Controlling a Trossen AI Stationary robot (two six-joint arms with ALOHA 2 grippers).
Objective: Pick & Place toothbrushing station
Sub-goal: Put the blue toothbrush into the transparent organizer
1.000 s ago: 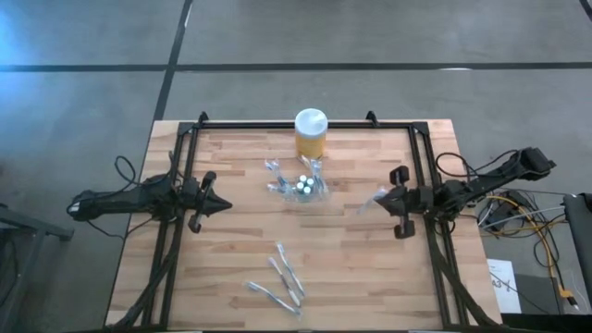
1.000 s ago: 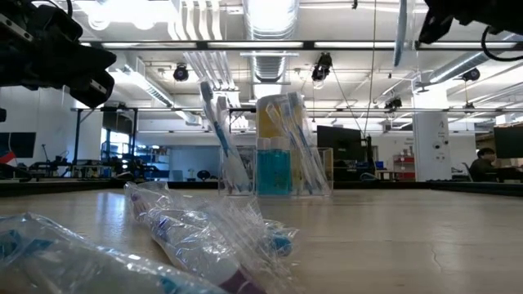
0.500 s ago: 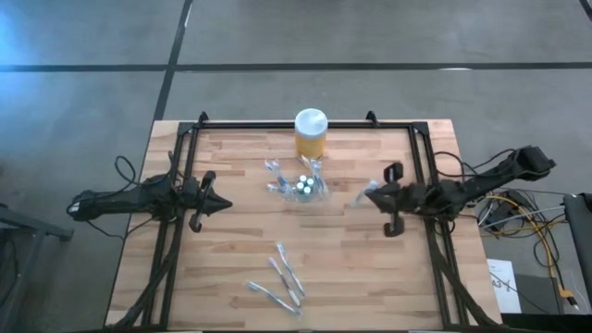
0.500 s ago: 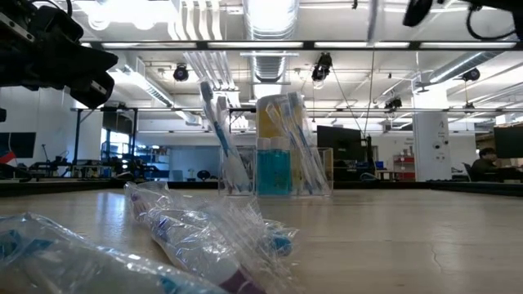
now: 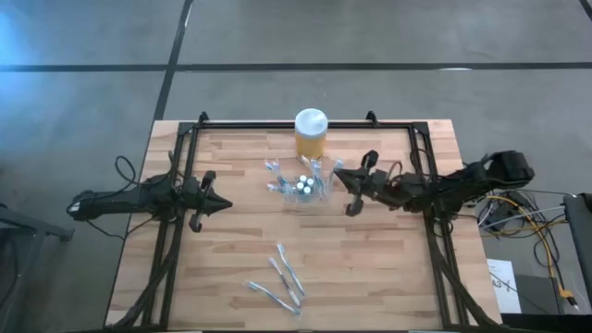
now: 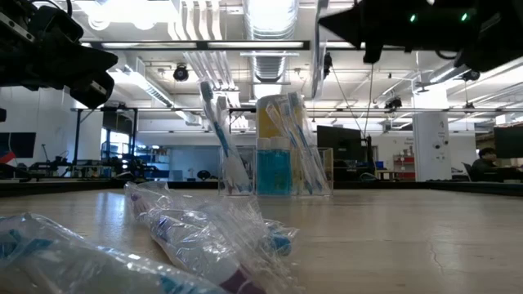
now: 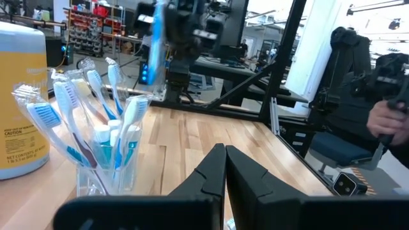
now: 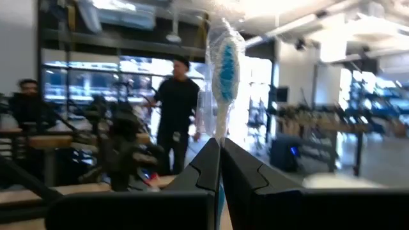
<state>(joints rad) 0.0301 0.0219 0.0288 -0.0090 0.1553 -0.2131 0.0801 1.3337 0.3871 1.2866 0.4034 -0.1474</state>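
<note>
Right wrist view shows the right gripper [image 8: 219, 167] clamped tight on a wrapped toothbrush [image 8: 223, 70] that stands upright, blue-and-white head uppermost; from above it [image 5: 340, 176] hangs just beside the clear holder [image 5: 303, 189] of brushes, while the left gripper [image 5: 222, 205], fingers together and empty, waits well apart

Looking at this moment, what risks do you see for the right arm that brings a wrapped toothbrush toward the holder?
1. The clear holder is already crowded with toothbrushes, so the wrapped toothbrush may catch on their heads instead of sliding in.
2. The right gripper is shut on only the upper part, so the long brush could tilt or slip in its wrapper.
3. The holder looks light; a push might shift it toward the yellow jar.
</note>
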